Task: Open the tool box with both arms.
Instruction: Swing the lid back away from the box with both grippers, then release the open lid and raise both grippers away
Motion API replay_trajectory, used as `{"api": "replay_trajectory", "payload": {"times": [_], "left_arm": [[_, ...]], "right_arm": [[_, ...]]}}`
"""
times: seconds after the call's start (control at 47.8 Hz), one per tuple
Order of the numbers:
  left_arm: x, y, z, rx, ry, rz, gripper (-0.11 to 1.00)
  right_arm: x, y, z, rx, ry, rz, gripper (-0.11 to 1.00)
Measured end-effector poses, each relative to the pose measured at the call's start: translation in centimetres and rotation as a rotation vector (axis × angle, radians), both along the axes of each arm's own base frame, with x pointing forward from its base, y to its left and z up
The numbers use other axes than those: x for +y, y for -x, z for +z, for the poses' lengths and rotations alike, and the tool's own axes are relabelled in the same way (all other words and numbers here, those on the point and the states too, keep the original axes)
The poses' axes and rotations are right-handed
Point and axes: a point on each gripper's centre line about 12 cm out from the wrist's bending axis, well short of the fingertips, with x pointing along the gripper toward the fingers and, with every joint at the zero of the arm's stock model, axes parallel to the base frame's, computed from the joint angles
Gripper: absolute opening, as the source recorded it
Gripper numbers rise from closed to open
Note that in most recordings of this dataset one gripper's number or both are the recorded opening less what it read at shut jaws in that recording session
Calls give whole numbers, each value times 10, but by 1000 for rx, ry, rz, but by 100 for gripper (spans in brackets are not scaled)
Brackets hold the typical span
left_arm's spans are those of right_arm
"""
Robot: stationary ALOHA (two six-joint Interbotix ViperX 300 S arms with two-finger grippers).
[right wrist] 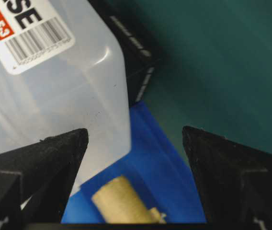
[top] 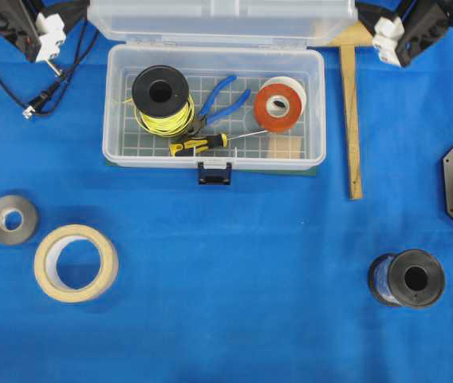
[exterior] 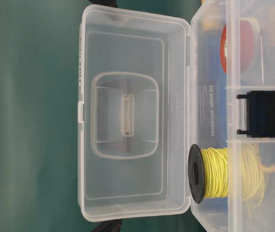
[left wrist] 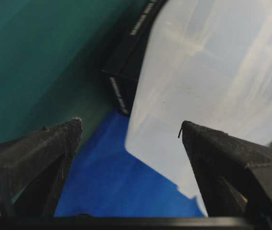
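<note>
The tool box (top: 113,104) stands open on the blue cloth, its clear lid (top: 218,16) swung back at the far edge. The dark blue latch (top: 214,172) hangs at its front. Inside lie a yellow wire spool (top: 163,100), blue pliers (top: 225,97), a screwdriver (top: 198,145) and red tape (top: 281,105). The table-level view shows the lid's inside (exterior: 128,48) and the latch (exterior: 268,113). My left gripper (top: 47,36) is beside the lid's left end, open and empty (left wrist: 131,125), with the lid corner (left wrist: 212,72) ahead. My right gripper (top: 390,36) is beside the right end, open and empty (right wrist: 135,132), near the lid (right wrist: 69,86).
A grey tape roll (top: 11,219) and a masking tape roll (top: 76,262) lie at front left. A black spool (top: 407,279) stands at front right. A wooden mallet (top: 352,120) lies right of the box. A cable (top: 43,96) trails at back left.
</note>
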Motion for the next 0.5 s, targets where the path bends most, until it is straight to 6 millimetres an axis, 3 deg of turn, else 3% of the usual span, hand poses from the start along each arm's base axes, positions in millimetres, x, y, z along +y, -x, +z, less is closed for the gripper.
{"api": "replay_trajectory", "payload": {"times": [0.502], "left_arm": [[41, -3, -8, 46, 8, 93, 87]], "right_arm": [[-39, -12, -10, 50, -23, -70, 83]]}}
